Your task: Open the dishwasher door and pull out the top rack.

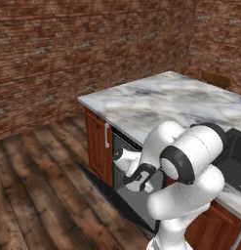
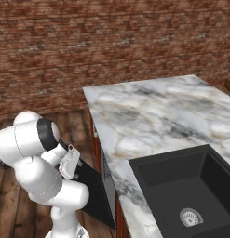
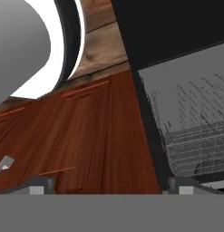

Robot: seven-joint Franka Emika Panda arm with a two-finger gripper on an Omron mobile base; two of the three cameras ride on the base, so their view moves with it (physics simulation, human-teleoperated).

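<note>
1. Where the dishwasher door (image 1: 110, 197) drops open at lower centre of the left base view, its long edge runs along the cabinet front and its free edge points out over the wooden floor (image 1: 39, 195).
2. The top rack (image 3: 195, 131) sits inside the opening, right of the hand view, wires faint.
3. The gripper (image 1: 134, 183) hangs over the door; I cannot tell how its jaws stand.
4. The marble counter (image 2: 153, 116) caps everything; the arm hides the door's right part.

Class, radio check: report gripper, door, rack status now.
Gripper open, holding nothing. Dishwasher door dropped open. Top rack inside the tub, not pulled out. Nothing blocking.
</note>
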